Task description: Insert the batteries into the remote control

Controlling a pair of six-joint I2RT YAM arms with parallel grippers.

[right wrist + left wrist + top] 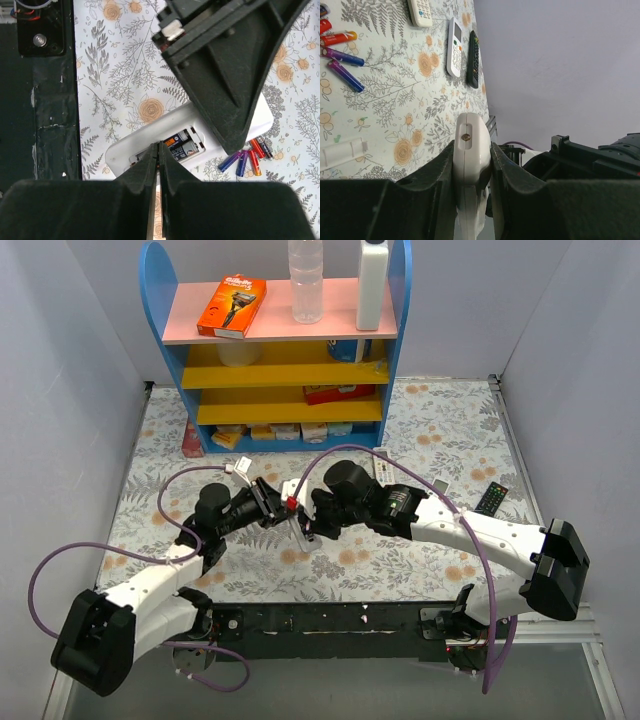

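We see the left gripper (473, 159) clamped on the sides of the remote control (125, 151), carrying it above the counter (125, 75) with its open battery bay (183, 146) turned up toward the other arm. That grip leaves the bay free, which we judge is the reason for taking it by the edges.

The right gripper (159, 153) hangs directly over the bay with its fingers drawn together into a narrow tip. Nothing shows plainly between them. We think the closed tip suits pressing a cell down into its slot; an orange and dark shape in the bay may be one already seated, though we cannot be sure.

The spare batteries (245, 161) lie in a small cluster on the counter just beyond the remote. The bay's white cover (342, 152) lies apart from them, out of the way.
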